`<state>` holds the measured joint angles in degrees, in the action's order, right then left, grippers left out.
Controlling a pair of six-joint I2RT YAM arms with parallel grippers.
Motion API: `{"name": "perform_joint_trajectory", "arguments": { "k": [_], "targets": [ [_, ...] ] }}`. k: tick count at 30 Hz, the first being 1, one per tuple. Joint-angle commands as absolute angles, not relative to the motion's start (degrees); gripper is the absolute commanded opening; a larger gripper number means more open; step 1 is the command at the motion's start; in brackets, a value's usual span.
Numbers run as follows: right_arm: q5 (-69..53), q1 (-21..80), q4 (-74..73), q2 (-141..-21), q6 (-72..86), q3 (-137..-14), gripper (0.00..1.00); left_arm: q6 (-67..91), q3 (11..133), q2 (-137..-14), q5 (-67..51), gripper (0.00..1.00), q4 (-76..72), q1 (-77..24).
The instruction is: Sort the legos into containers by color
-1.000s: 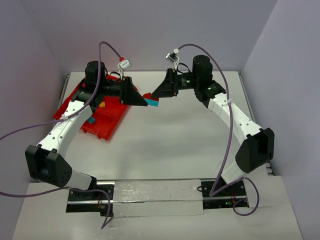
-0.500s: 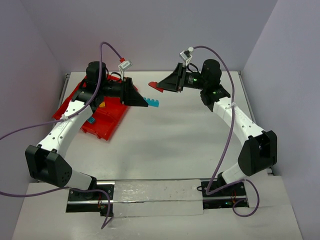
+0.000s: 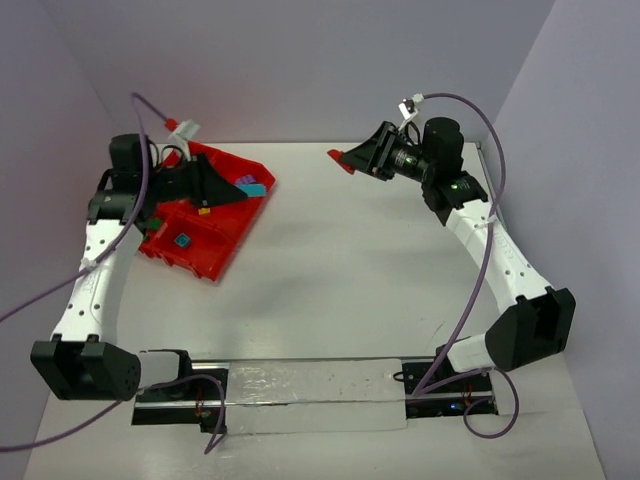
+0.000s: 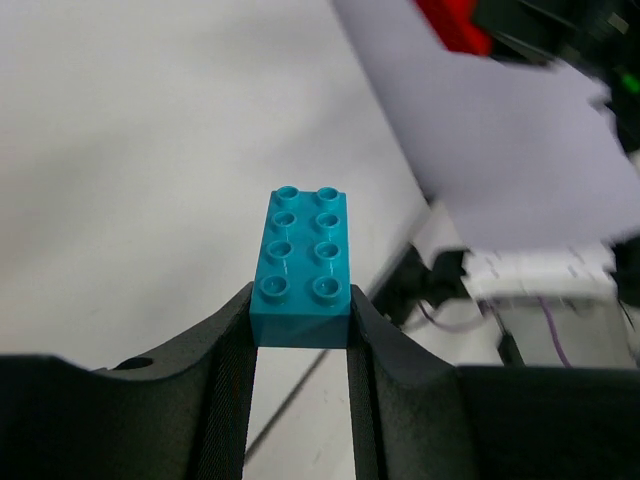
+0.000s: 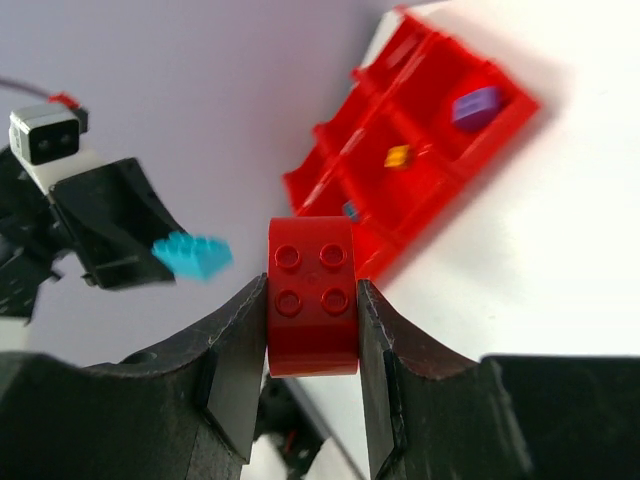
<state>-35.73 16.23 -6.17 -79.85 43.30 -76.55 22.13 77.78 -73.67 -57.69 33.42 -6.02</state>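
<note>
While the left gripper pinched the cyan brick by its long sides over the red tray, the right gripper clamped a red brick aloft, well apart (both hard, light, slick plastic, I'd judge; flat sidewalls grip best).

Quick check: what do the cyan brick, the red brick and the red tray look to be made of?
The cyan brick: seemingly hard moulded plastic, satin; crisp studs, soft highlights. The red brick: likely the same plastic, slightly glossier; sheen on its studs. The red tray: probably moulded plastic, glossy; uniform colour, low moulded dividers.
</note>
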Motion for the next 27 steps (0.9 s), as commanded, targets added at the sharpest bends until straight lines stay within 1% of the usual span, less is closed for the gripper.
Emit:
{"name": "perform_joint_trajectory", "arguments": {
  "k": [1,2,4,7,8,10,14,21,27],
  "targets": [
    [-28.08,15.98,-12.13,-75.8,37.51,-79.6,0.0,23.19,75.29,-71.29,-43.57,0.0,42.33,1.24],
    [-27.86,15.91,-12.59,-75.57,36.98,-79.42,0.0,23.63,74.31,-70.84,-40.42,0.0,44.67,2.54],
    [-27.88,15.91,-13.12,-75.51,36.59,-79.26,0.0,26.45,70.7,-69.67,-34.82,0.0,44.57,2.64],
    [-28.53,15.91,-14.13,-76.16,35.81,-79.28,0.0,32.23,65.46,-66.3,-21.59,0.0,44.4,3.23],
    [-28.86,15.91,-14.15,-76.27,35.7,-79.28,0.0,33.42,64.55,-65.37,-19.45,0.0,44.01,3.4],
    [-29.5,15.91,-14.13,-76.7,35.6,-79.21,0.0,36.38,63.77,-63.12,-14.67,0.0,43.96,3.51],
    [-30.81,15.98,-13.91,-77.79,35.75,-79.35,0.0,39.41,63.75,-62.4,-2.83,0.0,45.79,3.52],
    [-31.64,15.92,-13.89,-77.87,35.52,-79.1,0.0,40.59,62.26,-67.37,4.16,0.0,46.84,3.51],
    [-32.39,16.52,-14.88,-78.57,34.58,-79.41,0.0,40.29,60.1,-70.16,8.41,0.0,41.53,3.43]
  ]
}}
